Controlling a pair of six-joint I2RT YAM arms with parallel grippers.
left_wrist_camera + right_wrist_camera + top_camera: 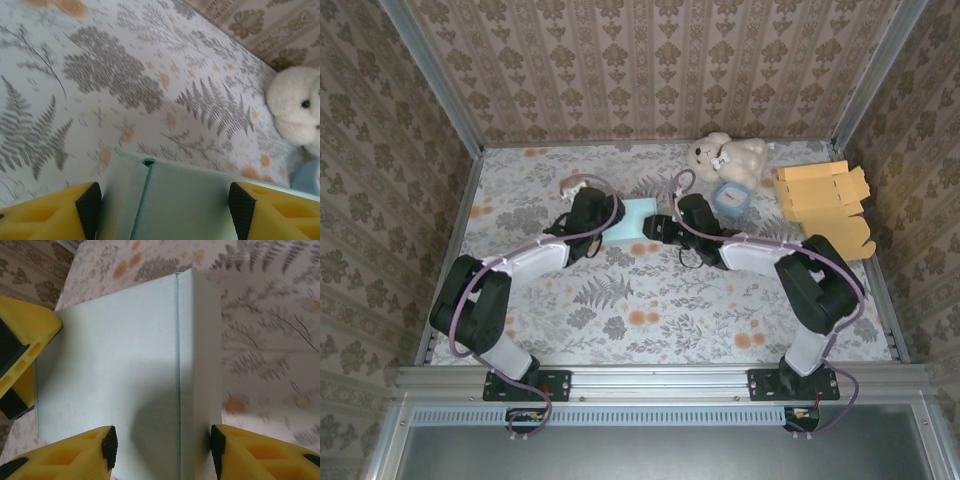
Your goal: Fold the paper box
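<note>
paper box (635,222) looks light and stiff, grab by the crease (177,365); left gripper (162,202), right gripper (161,442): can't tell if clamped.

Paper box (120,365) recorded as pale mint. Bench (45,60) beyond left gripper (164,210) noted white, printed with grey ferns and orange blossoms; fingers (45,217) yellow.

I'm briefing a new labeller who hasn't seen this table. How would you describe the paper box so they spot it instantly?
On the floral table, look where the left gripper and right gripper meet. The paper box lies between them: pale mint, unlike the orange cardboard and white plush toy farther right.
</note>
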